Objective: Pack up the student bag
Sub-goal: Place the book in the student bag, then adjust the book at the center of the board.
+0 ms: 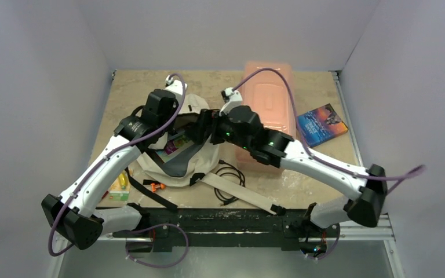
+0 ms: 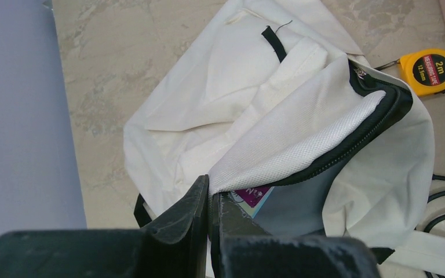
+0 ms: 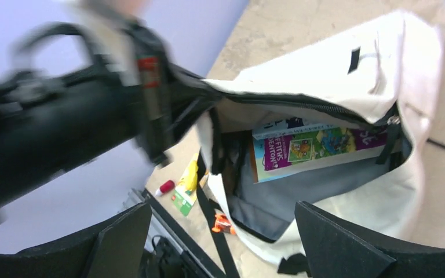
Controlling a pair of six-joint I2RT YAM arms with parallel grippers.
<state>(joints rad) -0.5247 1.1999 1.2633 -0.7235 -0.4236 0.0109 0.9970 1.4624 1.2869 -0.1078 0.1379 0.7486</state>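
Observation:
The cream student bag [image 1: 200, 168] lies on the table with its dark-lined mouth held open. My left gripper [image 2: 210, 188] is shut on the white mesh rim of that opening [image 2: 301, 139] and holds it up; from above it [image 1: 171, 130] sits at the bag's left side. A colourful purple book [image 3: 313, 147] lies inside against the grey lining, and a corner of the book [image 2: 254, 196] shows beside the left jaws. My right gripper [image 3: 221, 205] hovers over the mouth, open, with nothing between its fingers; in the top view the right gripper [image 1: 200, 128] is just right of the left one.
A translucent pink box [image 1: 269, 101] stands behind the right arm, with a blue book [image 1: 321, 124] to its right. A yellow tape measure [image 2: 431, 69] and black cable [image 1: 229, 179] lie beside the bag. A yellow-green packet [image 3: 186, 185], a red-capped stick [image 3: 165, 187] and an orange piece [image 3: 223, 223] lie near the front left.

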